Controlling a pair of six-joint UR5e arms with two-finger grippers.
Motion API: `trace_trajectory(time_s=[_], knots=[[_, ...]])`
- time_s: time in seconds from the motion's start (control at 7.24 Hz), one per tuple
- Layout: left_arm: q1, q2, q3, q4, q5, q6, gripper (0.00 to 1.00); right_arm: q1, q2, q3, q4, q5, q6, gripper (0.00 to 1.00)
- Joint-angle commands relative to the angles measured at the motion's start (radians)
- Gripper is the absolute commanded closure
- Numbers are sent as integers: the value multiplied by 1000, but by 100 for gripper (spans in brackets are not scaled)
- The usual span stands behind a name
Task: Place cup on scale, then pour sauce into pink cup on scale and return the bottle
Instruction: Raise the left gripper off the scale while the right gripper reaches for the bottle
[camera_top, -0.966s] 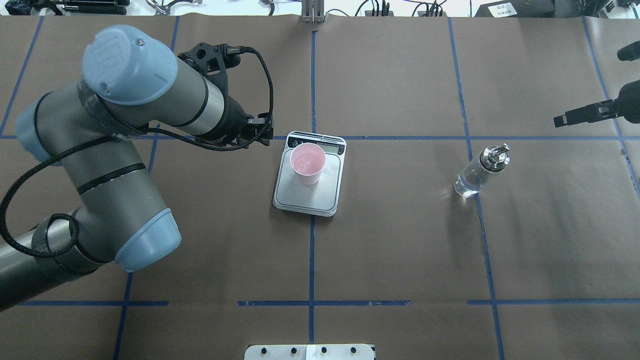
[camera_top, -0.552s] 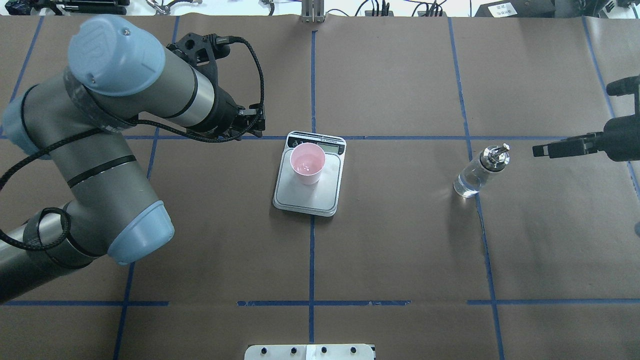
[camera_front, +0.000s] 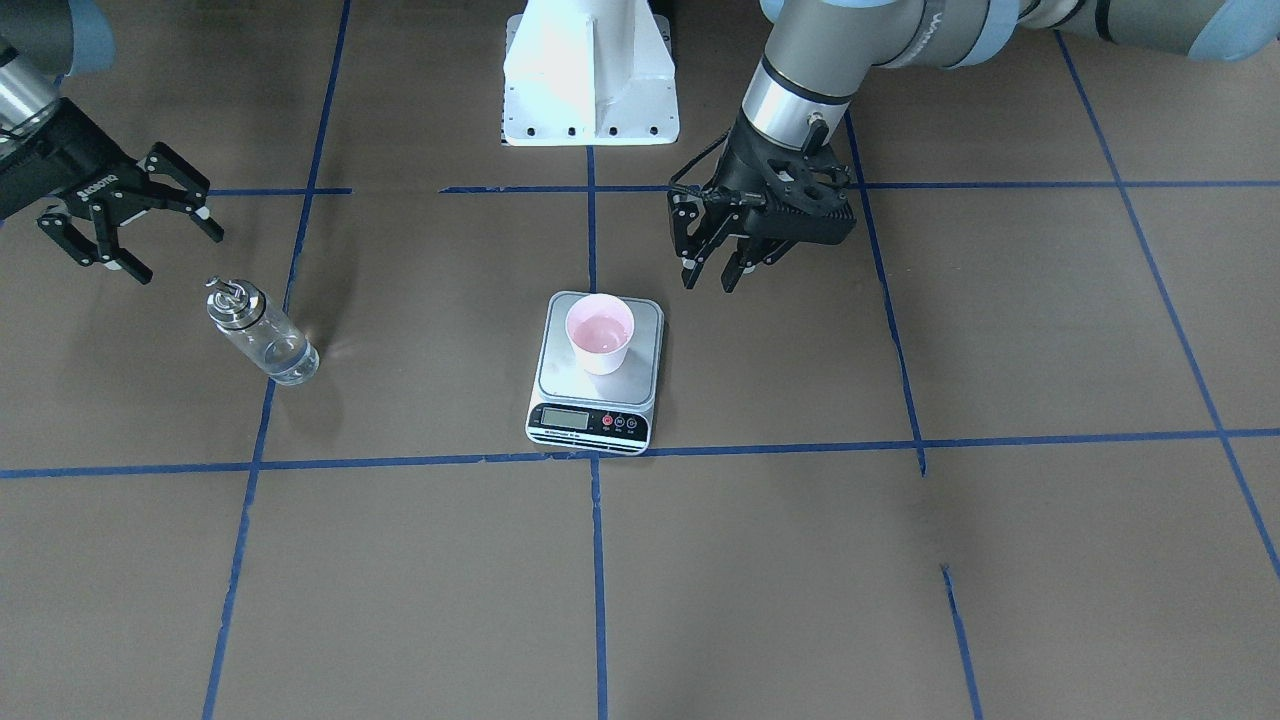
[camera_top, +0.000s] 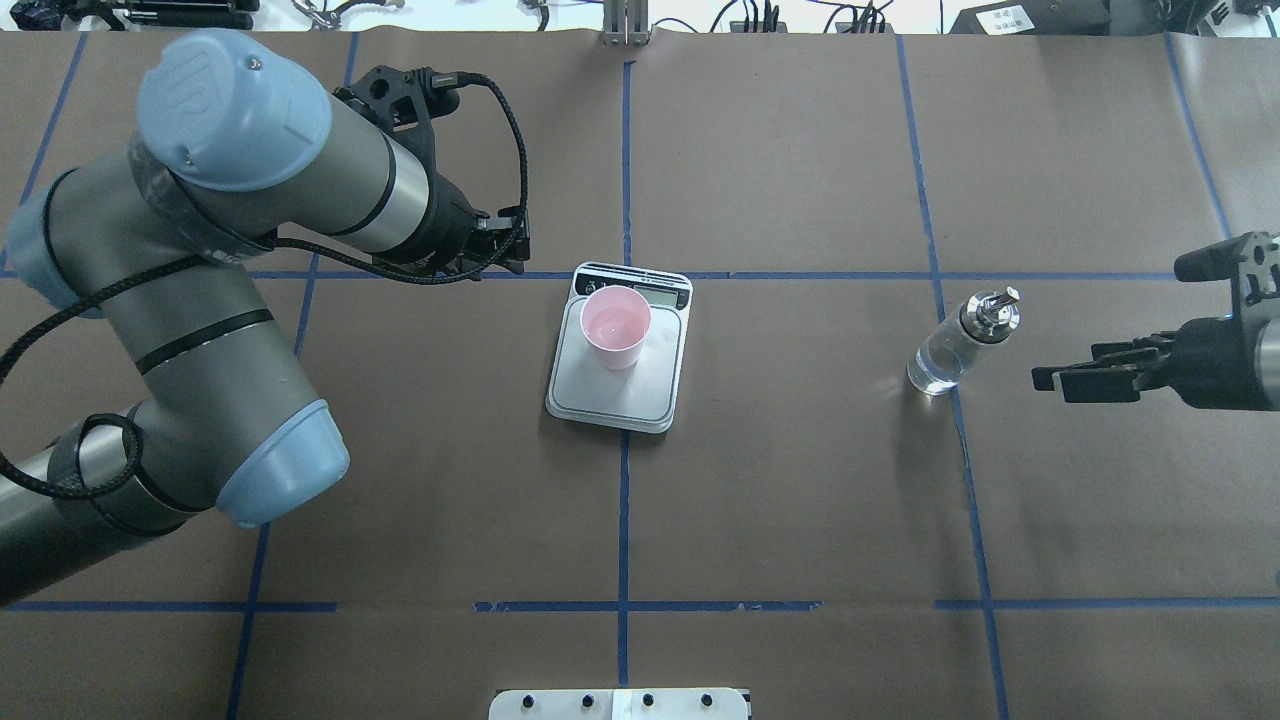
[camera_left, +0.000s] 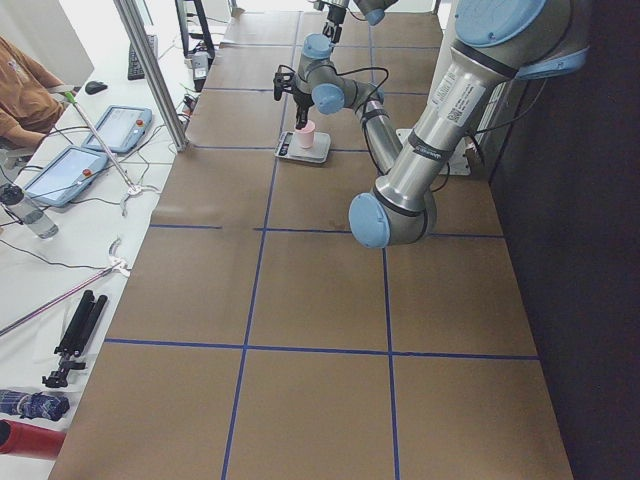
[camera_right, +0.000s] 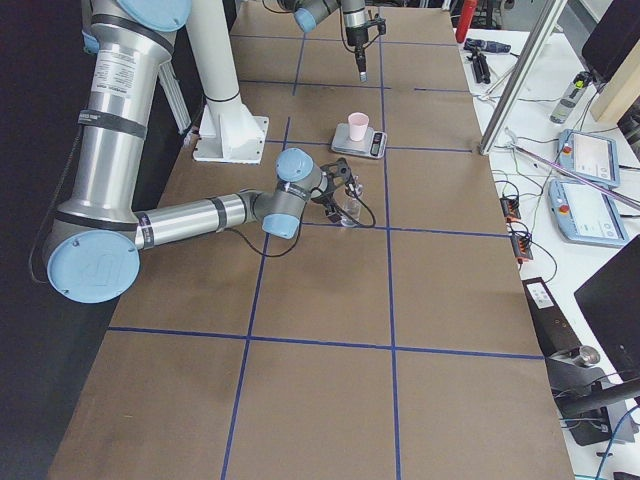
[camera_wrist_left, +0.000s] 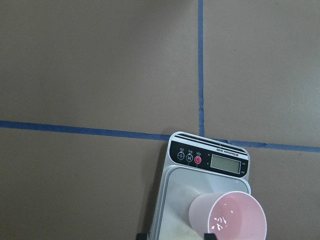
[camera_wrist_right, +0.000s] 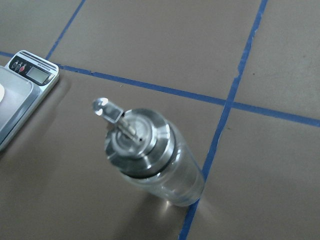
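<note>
Right gripper (camera_top: 1062, 376) hangs with its fingers spread apart and nothing between them, just short of the bottle (camera_top: 958, 340), which stands free on the brown table paper (camera_top: 800, 500) beside a blue tape line (camera_top: 975, 520). From this gripper the bottle lies toward the table's middle, on the same side as the scale (camera_top: 620, 395), and the fingers already point that way. The right wrist view looks down on the shiny cap from above and to one side, so the tool appears to sit higher than the collar and tilted downward. Upright is how the bottle stands, long axis vertical, with the spout (camera_wrist_right: 102, 107) turned toward the scale, and clear sauce (camera_front: 285, 365) shows faintly in the lower glass. By my reading the next move is a short reach inward and down until the fingers straddle the glass body below the metal collar. The body is smooth and round, so an off-centre close could tip it. The cup (camera_top: 615, 325) stands upright on the scale's platform, toward the display end, so the first step looks done; whether it holds any liquid I cannot tell. Left gripper (camera_front: 710, 283) is likewise parted and empty, hovering near the scale on the robot's side of it — well apart from the bottle, with scale and cup between — so the right arm is plainly the nearer one.
</note>
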Motion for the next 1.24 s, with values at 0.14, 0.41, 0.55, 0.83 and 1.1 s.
trace_trajectory(time_s=[0.14,0.41,0.55,0.83,1.1], knots=[[-12,0,-8,0,-1,-2,52,-321,-19,11,-44,-496,99,0],[-23,0,-9,0,1,-3,52,-427,-11,11,-65,-735,287,0],[-32,1,-9,0,1,0,52,-475,-10,8,-95,-872,301,0],[-52,85,-40,-5,1,149,51,-489,-7,-6,-103,-988,309,0],[-116,147,-43,-6,-2,337,48,-495,36,-47,-103,-1028,341,0]])
